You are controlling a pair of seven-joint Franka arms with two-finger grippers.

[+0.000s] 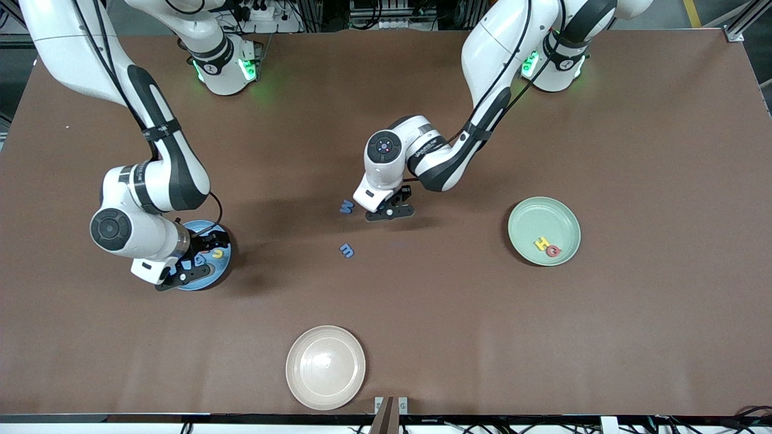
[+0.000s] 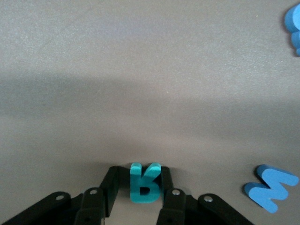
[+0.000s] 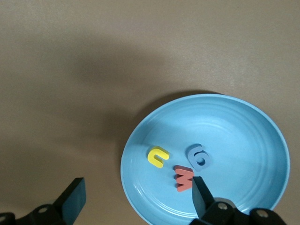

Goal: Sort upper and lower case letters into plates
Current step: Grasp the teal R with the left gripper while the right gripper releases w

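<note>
From the front, my left gripper [image 1: 390, 212] sits mid-frame, my right gripper [image 1: 192, 268] over the blue plate [image 1: 199, 283] at lower left. In my left wrist view, my fingers [image 2: 108, 187] are closing around a teal letter [image 2: 145, 183] at bottom centre. In my right wrist view, my fingers [image 3: 74, 199] spread wide, and the plate fills the lower right.
</note>
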